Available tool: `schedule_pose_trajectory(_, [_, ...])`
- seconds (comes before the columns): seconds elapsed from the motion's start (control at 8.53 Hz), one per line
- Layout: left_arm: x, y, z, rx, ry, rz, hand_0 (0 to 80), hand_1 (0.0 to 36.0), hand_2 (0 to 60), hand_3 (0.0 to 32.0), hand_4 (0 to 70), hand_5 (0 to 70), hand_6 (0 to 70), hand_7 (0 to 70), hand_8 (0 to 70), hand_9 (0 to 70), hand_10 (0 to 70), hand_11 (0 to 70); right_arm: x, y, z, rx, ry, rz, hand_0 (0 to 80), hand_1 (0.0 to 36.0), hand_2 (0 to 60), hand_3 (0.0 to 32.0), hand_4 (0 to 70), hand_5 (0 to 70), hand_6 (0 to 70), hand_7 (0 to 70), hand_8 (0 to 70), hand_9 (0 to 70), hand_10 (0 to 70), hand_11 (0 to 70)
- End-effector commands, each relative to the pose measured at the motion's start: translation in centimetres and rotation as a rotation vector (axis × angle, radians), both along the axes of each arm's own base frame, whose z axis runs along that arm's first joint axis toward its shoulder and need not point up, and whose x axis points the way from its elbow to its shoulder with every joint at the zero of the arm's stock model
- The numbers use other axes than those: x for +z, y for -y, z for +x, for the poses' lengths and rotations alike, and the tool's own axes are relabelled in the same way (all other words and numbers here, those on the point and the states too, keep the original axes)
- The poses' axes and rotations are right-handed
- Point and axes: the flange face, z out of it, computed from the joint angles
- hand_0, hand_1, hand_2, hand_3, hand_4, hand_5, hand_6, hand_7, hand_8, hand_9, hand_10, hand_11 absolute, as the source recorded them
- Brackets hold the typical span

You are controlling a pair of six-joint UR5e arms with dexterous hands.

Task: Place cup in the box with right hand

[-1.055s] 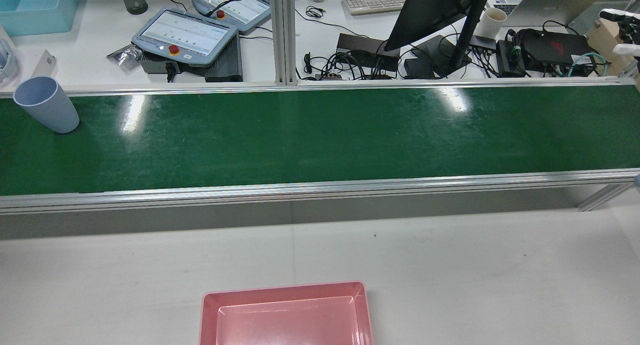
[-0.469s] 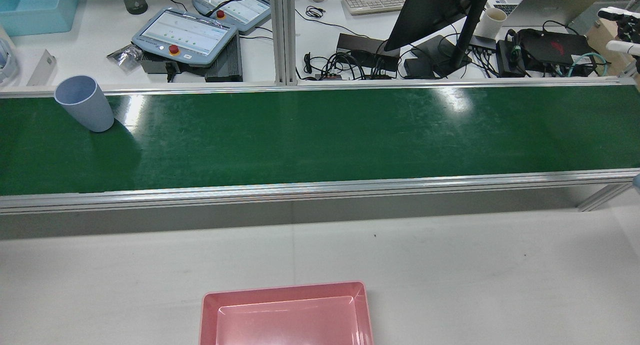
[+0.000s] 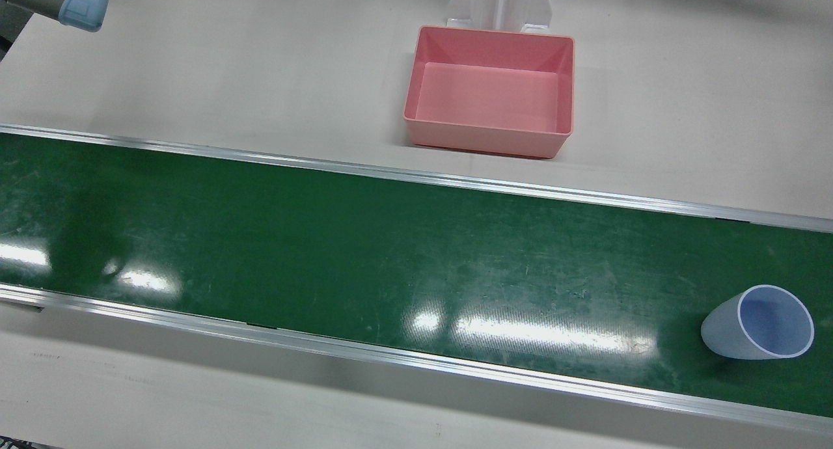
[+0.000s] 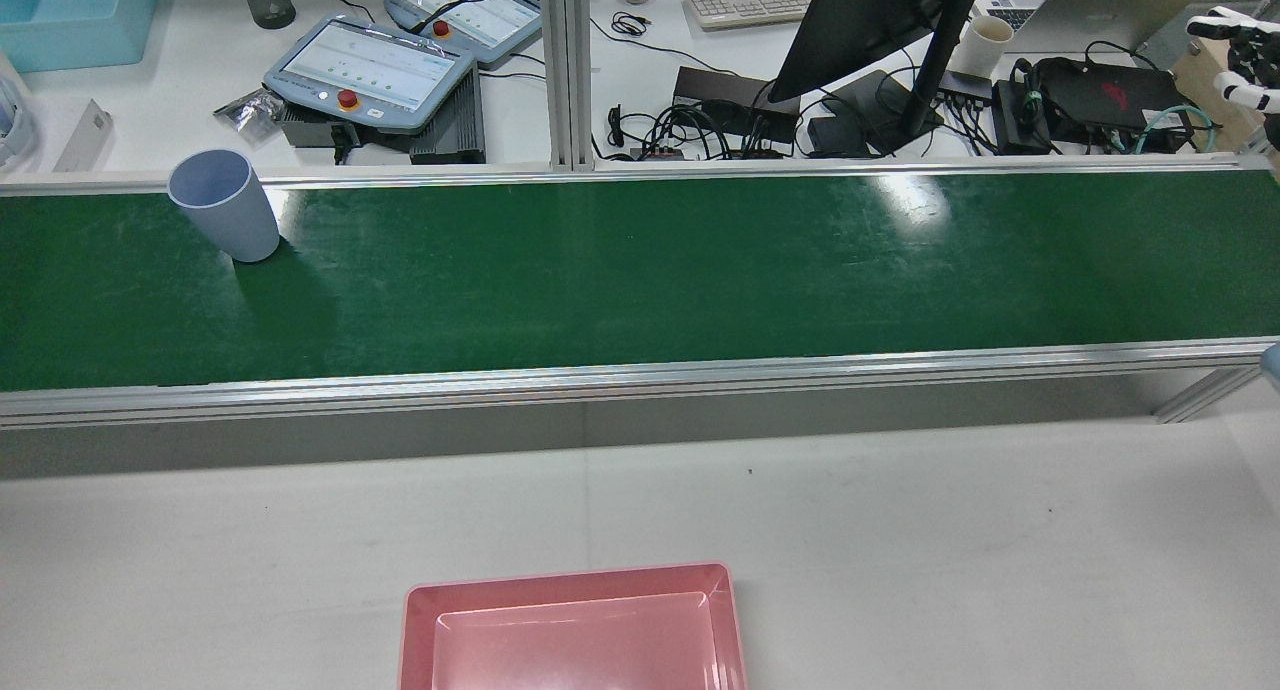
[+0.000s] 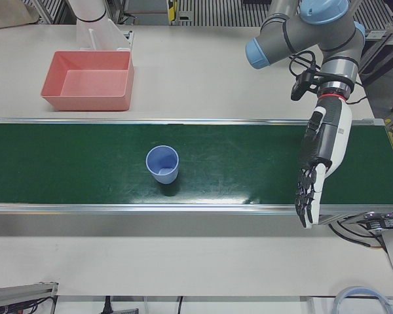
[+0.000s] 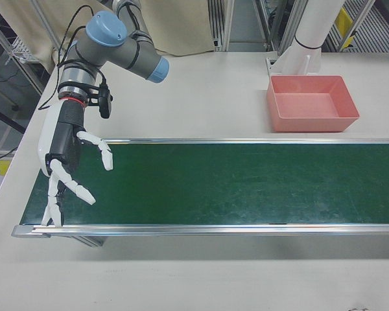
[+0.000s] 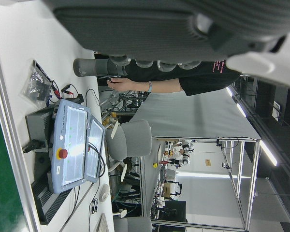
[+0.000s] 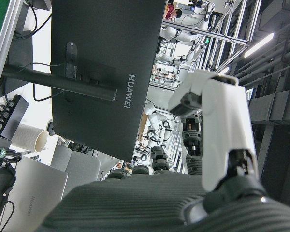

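Your right robot hand [image 6: 68, 170] hangs at the left of the right-front view, fingers [image 6: 106, 155] spread and pointing down over the near end of the green belt [image 6: 246, 184], holding nothing. Your left robot hand [image 5: 316, 163] sits at the right of the left-front view, fingers stretched straight down across the belt's near rail, also empty and open. Between them, out on the belt, there's your cup [image 5: 162, 163]: pale blue, upright, mouth up, left of centre in the left-front view and well apart from the left robot hand. In the rear view the cup [image 4: 224, 205] stands at the upper left, close to the belt's far rail. The pink box [image 3: 489, 90] waits on the white counter [image 3: 260, 71] at the top centre of the front view, well apart from the cup, nothing showing inside it.
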Motion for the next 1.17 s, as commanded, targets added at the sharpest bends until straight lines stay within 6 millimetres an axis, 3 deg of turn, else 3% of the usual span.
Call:
schedule_pose_trajectory(0.0, [0.0,0.0,0.0,0.000,0.000,0.000,0.0,0.0,0.0,0.0,0.0,0.0,0.0,0.0,0.0,0.0,0.0,0.0,-0.4,0.2,-0.2,-0.003,-0.002,0.001,77.7,36.0,60.0,0.0,0.0,13.8,4.8,6.0,0.0,0.0,0.0,1.8])
schedule_pose_trajectory(0.35, [0.0,0.0,0.0,0.000,0.000,0.000,0.0,0.0,0.0,0.0,0.0,0.0,0.0,0.0,0.0,0.0,0.0,0.0,-0.7,0.3,-0.6,-0.010,-0.002,0.014,80.0,36.0,60.0,0.0,0.0,17.6,5.3,3.1,0.0,0.0,0.0,4.6])
schedule_pose_trajectory(0.59, [0.0,0.0,0.0,0.000,0.000,0.000,0.0,0.0,0.0,0.0,0.0,0.0,0.0,0.0,0.0,0.0,0.0,0.0,-0.7,0.3,-0.8,-0.015,-0.002,0.014,80.0,36.0,46.1,0.0,0.0,15.5,5.0,4.5,0.0,0.0,0.0,2.9])
schedule_pose_trajectory(0.7, [0.0,0.0,0.0,0.000,0.000,0.000,0.0,0.0,0.0,0.0,0.0,0.0,0.0,0.0,0.0,0.0,0.0,0.0,-0.6,0.3,-1.1,-0.019,-0.002,0.014,80.0,36.0,35.2,0.0,0.0,17.3,5.4,3.8,0.0,0.0,0.0,4.4])
schedule_pose_trajectory(0.82, [0.0,0.0,0.0,0.000,0.000,0.000,0.0,0.0,0.0,0.0,0.0,0.0,0.0,0.0,0.0,0.0,0.0,0.0,-0.7,0.3,-1.3,-0.022,-0.002,0.015,80.0,36.0,35.2,0.0,0.0,17.9,5.7,4.8,0.5,0.5,0.0,5.0])
schedule_pose_trajectory(1.06, [0.0,0.0,0.0,0.000,0.000,0.000,0.0,0.0,0.0,0.0,0.0,0.0,0.0,0.0,0.0,0.0,0.0,0.0,-0.6,0.3,-1.3,-0.024,-0.002,0.014,80.0,36.0,18.7,0.0,0.9,12.9,5.2,9.0,0.0,0.9,0.0,0.9])
